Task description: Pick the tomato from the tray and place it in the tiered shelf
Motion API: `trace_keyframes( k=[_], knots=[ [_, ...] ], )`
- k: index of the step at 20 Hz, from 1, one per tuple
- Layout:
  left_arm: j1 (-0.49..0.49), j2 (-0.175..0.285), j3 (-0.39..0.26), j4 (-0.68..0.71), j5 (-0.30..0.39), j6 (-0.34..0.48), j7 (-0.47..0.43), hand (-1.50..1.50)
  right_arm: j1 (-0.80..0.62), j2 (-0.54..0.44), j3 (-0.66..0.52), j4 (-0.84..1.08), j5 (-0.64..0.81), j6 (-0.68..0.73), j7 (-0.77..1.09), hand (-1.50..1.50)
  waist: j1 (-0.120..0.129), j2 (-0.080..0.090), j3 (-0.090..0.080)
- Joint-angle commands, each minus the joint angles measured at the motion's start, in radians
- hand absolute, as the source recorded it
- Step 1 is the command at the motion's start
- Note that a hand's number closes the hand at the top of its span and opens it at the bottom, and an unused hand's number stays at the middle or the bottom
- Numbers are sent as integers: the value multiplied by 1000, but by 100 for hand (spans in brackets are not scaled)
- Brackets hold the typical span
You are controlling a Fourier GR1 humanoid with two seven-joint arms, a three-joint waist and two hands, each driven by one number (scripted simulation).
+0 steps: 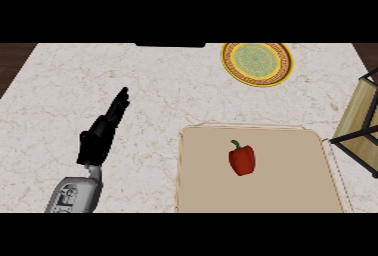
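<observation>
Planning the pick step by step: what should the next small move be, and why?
Probably bring the right hand, not in view, in over the tray toward the red pepper: it lies untouched mid-tray, the tiered shelf stands at right, and the left hand is open, left of the tray.

Looking steeply down on a pale marbled counter [88, 85]. Low and right of centre, a beige tray [199, 190] with a raised rim, cut off at the lower edge. Roughly mid-tray, one red pepper [241, 160] lying down, green stem towards the far side; looks like a pepper, not a tomato. On the far side, well apart from the tray, a round yellow plate [256, 62] with a green patterned middle. At the right edge, just a corner of the tiered shelf [360, 120], pale boards on a black frame. Over on the left, the left hand [100, 135], black, fingers straight and pointing away, well apart from the tray, on a grey forearm [76, 195] coming up from below. Dark strip [170, 44] at the far edge, too cut off to name.
</observation>
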Motion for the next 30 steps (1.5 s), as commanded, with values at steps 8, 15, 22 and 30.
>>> trace_keyframes(
  k=[8,15,22,30],
  knots=[
    [-14,-35,-19,23,-31,38,10,0,-145,-2,15,284,145,-60,-55,-150,-5,0,1],
    [8,-18,-13,8,0,-5,-8,0,-221,-55,-13,380,110,164,4,-150,11,4,2],
    [-25,-2,6,-17,2,-3,35,0,-270,-65,-47,384,69,256,90,-150,6,1,2],
    [-9,-24,-15,5,-16,13,-15,0,-378,-196,-214,555,-104,303,411,-150,7,8,4]
  ],
)
